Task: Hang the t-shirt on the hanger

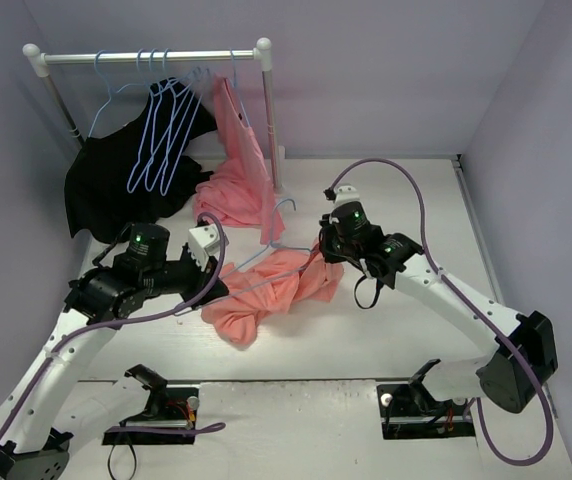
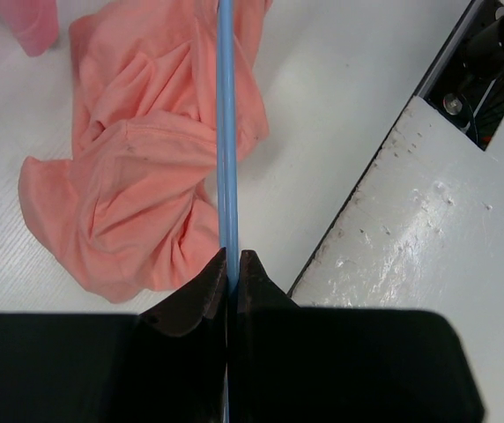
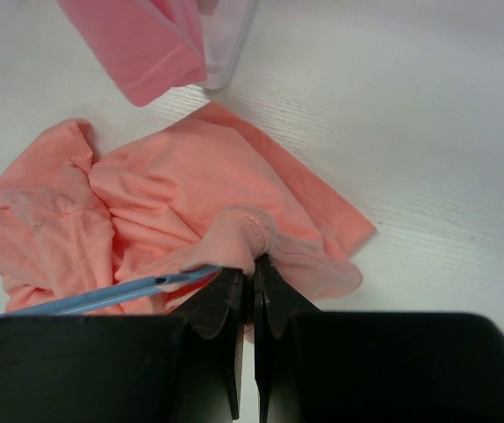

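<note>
The salmon-pink t-shirt (image 1: 266, 290) lies crumpled on the white table between my arms. A light-blue hanger (image 1: 266, 262) lies across it, hook toward the rack. My left gripper (image 1: 214, 288) is shut on the hanger's wire, which runs straight out from its tips (image 2: 233, 257) over the t-shirt (image 2: 137, 176) in the left wrist view (image 2: 226, 132). My right gripper (image 1: 323, 252) is shut on a bunched seam edge of the t-shirt (image 3: 245, 236), lifting it slightly. The hanger's wire end (image 3: 102, 298) pokes under that fold, left of the right fingers (image 3: 221, 304).
A metal rack (image 1: 146, 57) stands at the back left with a black garment (image 1: 116, 170), several spare blue hangers (image 1: 166, 130) and a second pink garment (image 1: 241, 170) hanging to the table. Its post foot (image 3: 226, 35) is just beyond the t-shirt. The white table top lies below the left gripper.
</note>
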